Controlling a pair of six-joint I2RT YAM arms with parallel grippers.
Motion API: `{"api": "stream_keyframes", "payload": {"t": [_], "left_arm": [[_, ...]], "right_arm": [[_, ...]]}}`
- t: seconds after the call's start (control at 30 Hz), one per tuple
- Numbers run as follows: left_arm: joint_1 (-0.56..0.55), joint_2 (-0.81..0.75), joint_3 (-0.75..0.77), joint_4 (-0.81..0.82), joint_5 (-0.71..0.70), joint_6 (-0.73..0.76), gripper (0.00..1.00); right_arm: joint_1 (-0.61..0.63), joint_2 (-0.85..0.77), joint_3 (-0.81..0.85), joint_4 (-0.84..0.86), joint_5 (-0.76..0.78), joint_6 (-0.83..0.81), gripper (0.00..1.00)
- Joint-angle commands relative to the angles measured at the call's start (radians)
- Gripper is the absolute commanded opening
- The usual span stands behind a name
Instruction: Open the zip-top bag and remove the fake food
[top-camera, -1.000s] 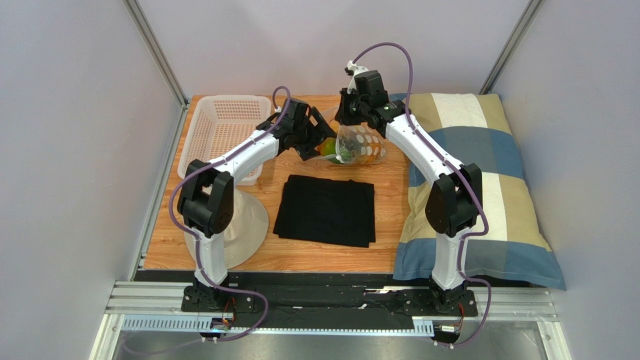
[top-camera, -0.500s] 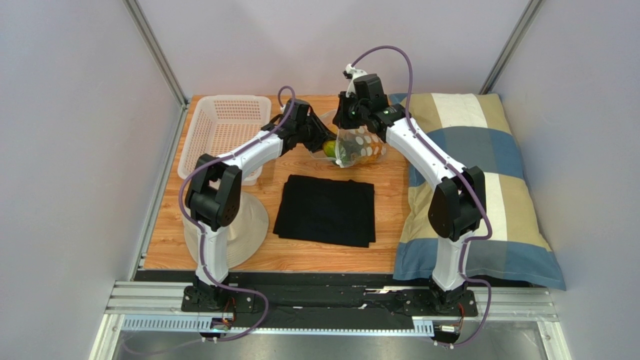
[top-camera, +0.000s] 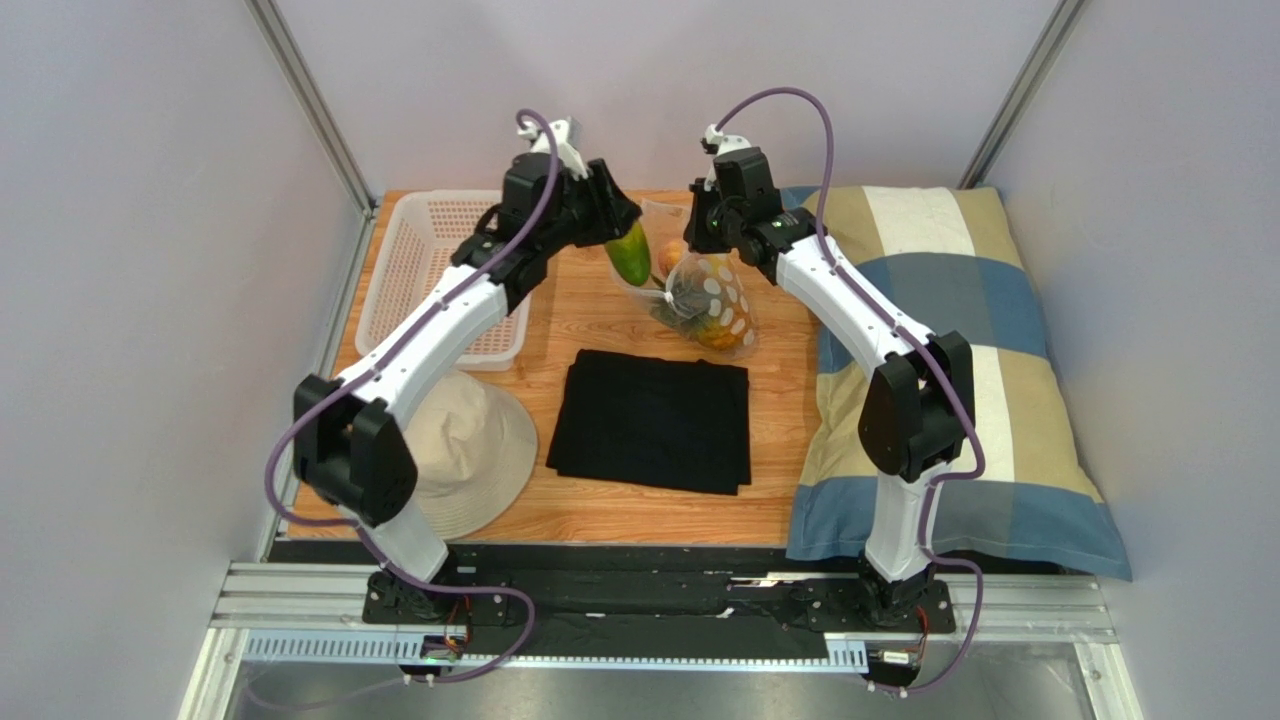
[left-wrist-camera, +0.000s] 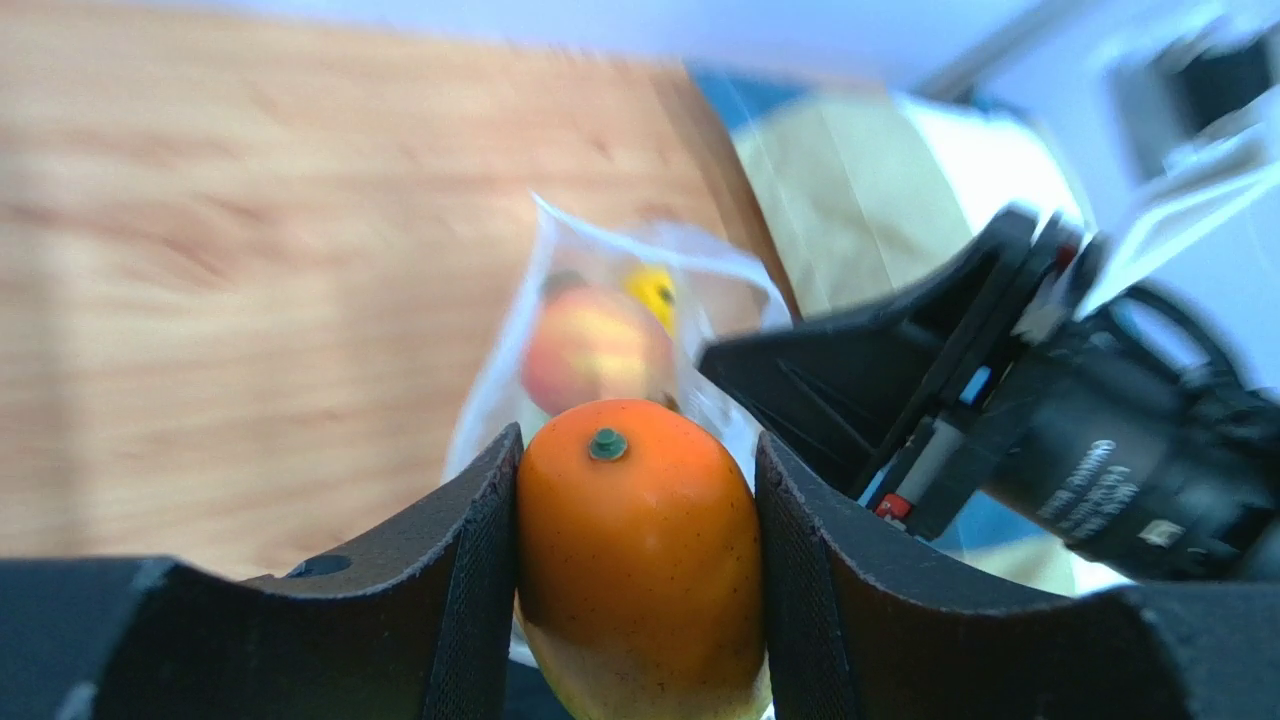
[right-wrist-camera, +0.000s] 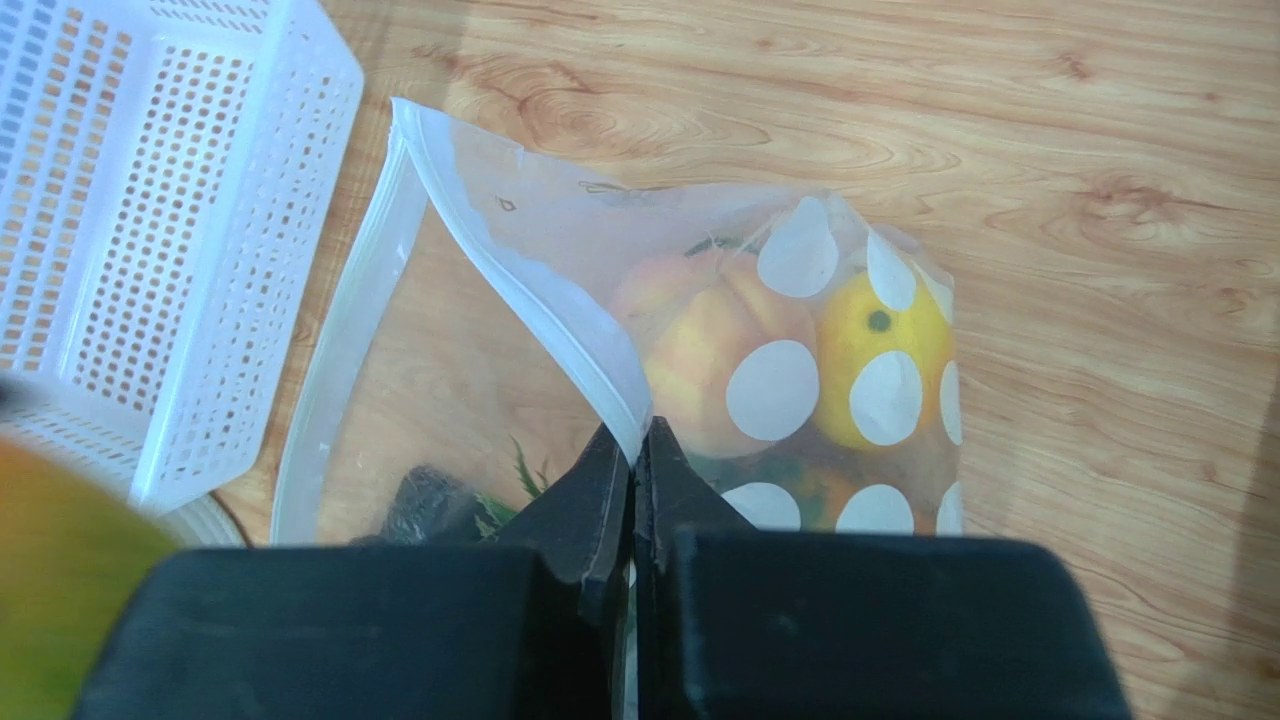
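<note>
The zip-top bag (top-camera: 706, 305), clear with white dots, lies open at the back of the table. My right gripper (top-camera: 702, 245) is shut on the bag's upper rim (right-wrist-camera: 594, 368) and holds the mouth up. A peach (right-wrist-camera: 694, 345), a yellow lemon (right-wrist-camera: 890, 353) and green leafy bits (right-wrist-camera: 519, 477) of the fake food show inside. My left gripper (top-camera: 613, 228) hangs above and left of the bag's mouth, shut on an orange-green mango (left-wrist-camera: 639, 563) that fills the gap between its jaws. The mango (top-camera: 631, 252) is outside the bag.
A white perforated basket (top-camera: 436, 267) stands at the back left, close to the bag's mouth (right-wrist-camera: 135, 225). A folded black cloth (top-camera: 654, 420) lies mid-table, a beige hat (top-camera: 478, 450) at the front left. A plaid pillow (top-camera: 962, 375) lines the right side.
My left gripper closed on the mango at the bag's mouth, then drew it up and back out of the bag. The bag shifted slightly; the right gripper kept its pinch.
</note>
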Motion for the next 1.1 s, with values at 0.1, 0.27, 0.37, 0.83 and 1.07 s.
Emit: {"api": "stream_keyframes", "payload": {"t": [0.1,0.27,0.37,0.83,1.07], "left_arm": [[0.105,-0.111,-0.033,-0.118,-0.462,0.142,0.0],[0.214,-0.011,0.042,-0.379,-0.744,-0.044,0.0],[0.276,0.055,0.046,-0.456,-0.763,-0.11,0.0],[0.334,0.161,0.039,-0.488,-0.588,-0.174,0.87],[0.32,0.07,0.0,-0.382,-0.397,-0.11,0.88]], "right_arm": [[-0.006,-0.015,0.015,0.049,0.044,-0.022,0.0],[-0.007,-0.02,0.003,0.053,0.03,-0.027,0.0],[-0.007,-0.03,-0.009,0.066,0.014,-0.03,0.0],[-0.007,-0.043,-0.022,0.084,-0.046,-0.024,0.0],[-0.004,-0.049,-0.025,0.082,-0.058,-0.024,0.0]]}}
